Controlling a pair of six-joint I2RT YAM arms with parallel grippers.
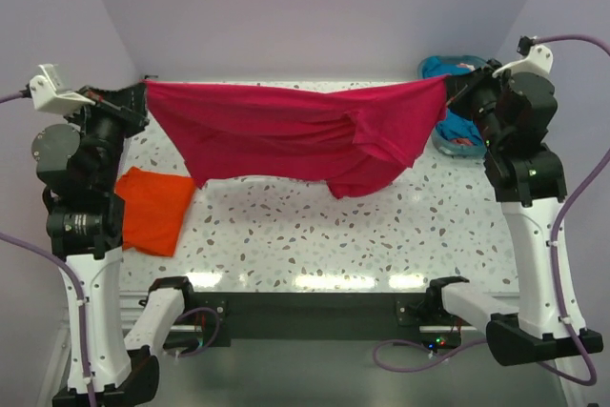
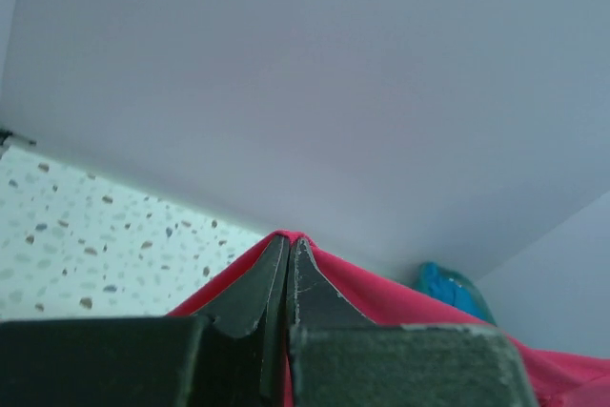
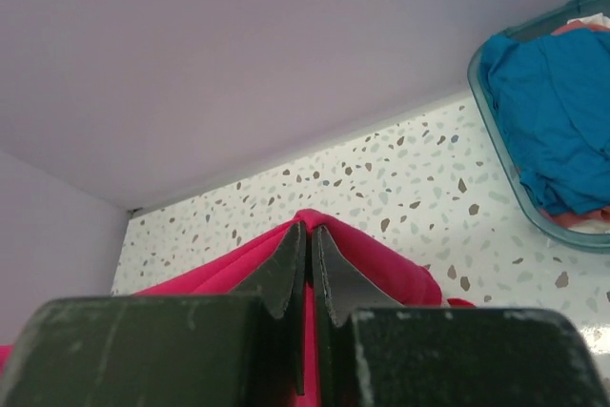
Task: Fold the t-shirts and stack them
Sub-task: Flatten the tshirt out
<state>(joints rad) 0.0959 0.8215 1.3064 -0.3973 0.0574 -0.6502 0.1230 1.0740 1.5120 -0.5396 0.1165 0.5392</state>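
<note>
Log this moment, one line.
hot pink cotton t-shirt: stretched midair | left fingers: shut on it | right fingers: shut on it | orange cotton t-shirt: folded

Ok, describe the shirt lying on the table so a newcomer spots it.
On the speckled table, look to the left side, beside the left arm. The orange t-shirt lies flat there, folded; the magenta t-shirt hangs stretched in the air.
</note>
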